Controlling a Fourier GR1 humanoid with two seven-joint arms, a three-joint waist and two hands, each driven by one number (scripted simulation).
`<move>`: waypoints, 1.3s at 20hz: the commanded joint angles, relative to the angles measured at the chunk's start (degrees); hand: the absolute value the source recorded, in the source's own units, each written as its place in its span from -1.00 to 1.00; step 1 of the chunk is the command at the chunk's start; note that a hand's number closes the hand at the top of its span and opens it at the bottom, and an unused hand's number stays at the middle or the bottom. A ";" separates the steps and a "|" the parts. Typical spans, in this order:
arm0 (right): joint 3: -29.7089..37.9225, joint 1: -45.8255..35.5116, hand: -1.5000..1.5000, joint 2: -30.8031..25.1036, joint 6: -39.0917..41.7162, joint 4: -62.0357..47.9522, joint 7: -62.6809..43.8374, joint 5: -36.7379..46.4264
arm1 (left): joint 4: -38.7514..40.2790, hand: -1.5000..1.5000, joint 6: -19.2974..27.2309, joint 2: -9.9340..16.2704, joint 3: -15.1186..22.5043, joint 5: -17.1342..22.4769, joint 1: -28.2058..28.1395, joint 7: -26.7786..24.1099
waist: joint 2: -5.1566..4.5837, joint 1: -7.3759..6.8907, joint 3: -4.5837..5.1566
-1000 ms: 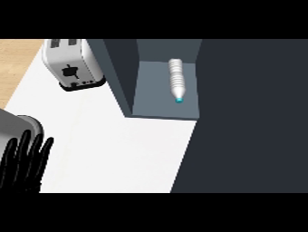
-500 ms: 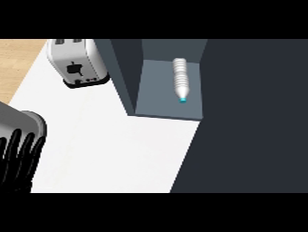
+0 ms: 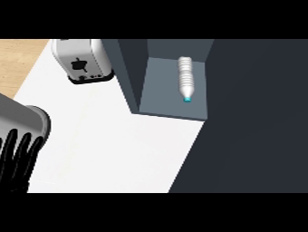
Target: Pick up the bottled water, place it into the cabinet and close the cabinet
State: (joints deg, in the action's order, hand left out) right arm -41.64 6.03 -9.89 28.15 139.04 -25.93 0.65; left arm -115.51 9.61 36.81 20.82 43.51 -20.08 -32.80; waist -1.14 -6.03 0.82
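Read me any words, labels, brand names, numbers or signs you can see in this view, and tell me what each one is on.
No readable text anywhere in the head view.
Toaster: a dark lever and small dark knobs on its side, no lettering or numbers to read.
Bottled water: lies in the cabinet, ribbed body and blue cap, no label legible.
Left hand: plain black, unmarked.
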 commanded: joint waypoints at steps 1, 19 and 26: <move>-3.36 -2.67 1.00 9.40 -7.39 -8.48 -2.50 -3.33 | -0.13 -1.00 -1.44 0.40 -0.80 0.70 0.49 -0.24 | -0.92 -1.55 0.03; 10.90 3.17 1.00 9.52 -15.72 -11.86 -0.10 -19.60 | -0.34 -1.00 -3.52 2.20 -2.58 1.65 -2.01 -0.38 | -0.80 0.16 -0.30; 17.75 -3.52 1.00 9.59 -21.17 -18.25 2.71 -21.50 | -0.07 -1.00 -5.11 2.75 -3.11 2.27 -1.31 -0.11 | -1.34 -1.16 -0.40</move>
State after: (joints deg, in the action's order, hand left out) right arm -26.41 8.31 -5.75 17.11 127.91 -24.08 -23.42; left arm -115.20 5.22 38.93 17.98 45.34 -21.60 -33.49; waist -2.13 -6.58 0.65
